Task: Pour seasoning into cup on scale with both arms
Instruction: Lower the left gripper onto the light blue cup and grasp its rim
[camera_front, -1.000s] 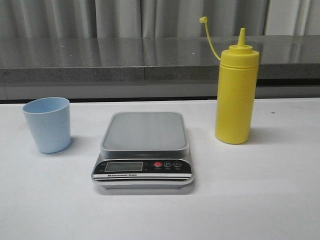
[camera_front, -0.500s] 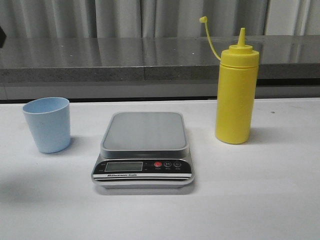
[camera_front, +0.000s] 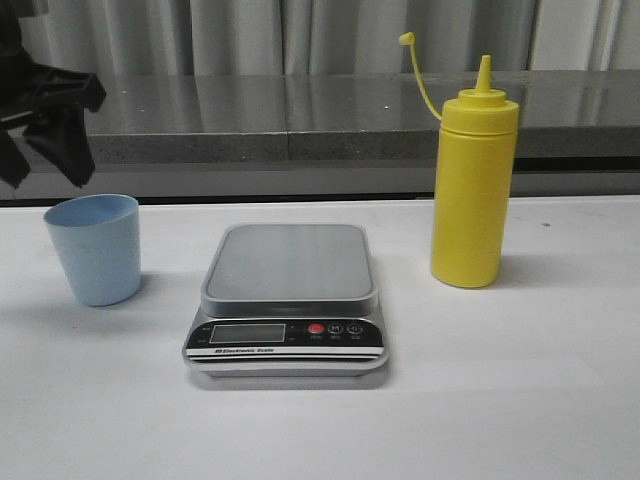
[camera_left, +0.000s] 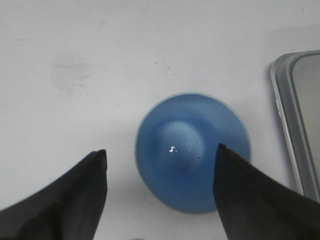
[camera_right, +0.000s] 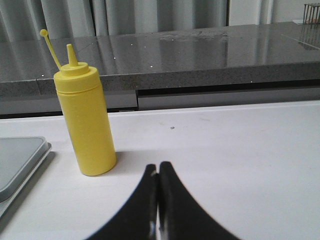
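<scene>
Front view: my left claw (camera_front: 45, 150) hangs above the cup (camera_front: 93, 249), at the table's left side, fingers spread partway, not touching it. Only the dark finger shapes show there, arm mostly out of frame. My right claw isn't in the front view at all.

Left wrist cam gives what front can't: straight down into the cup (camera_left: 192, 150), inside looks empty, just a few dark specks & a glint at the bottom. My two black fingers (camera_left: 65, 200) sit either side of it, apart from the rim, part open. Edge of the scale (camera_left: 295, 120) shows near the cup, a gap of bare table between them.

Right wrist cam: my right claw (camera_right: 158, 200) has its tips pressed together, nothing held. The seasoning bottle (camera_right: 86, 122) stands upright on the table ahead of it & off to one side, well apart from the tips, cap off & dangling up on its tether, nozzle bare. A corner of the scale (camera_right: 20, 165) is just beside the bottle, not touching.

Layout per front view: scale (camera_front: 288, 300) in the middle w/ platform bare, display blank as far as I can tell, red button on the black panel. Cup to its left, bottle (camera_front: 472, 180) to its right & a bit further back. Both stand on the white table (camera_front: 520, 400). Behind: grey stone counter (camera_front: 300, 120) & pale curtain (camera_front: 250, 35). Nothing lies between cup and scale, or bottle and scale.
</scene>
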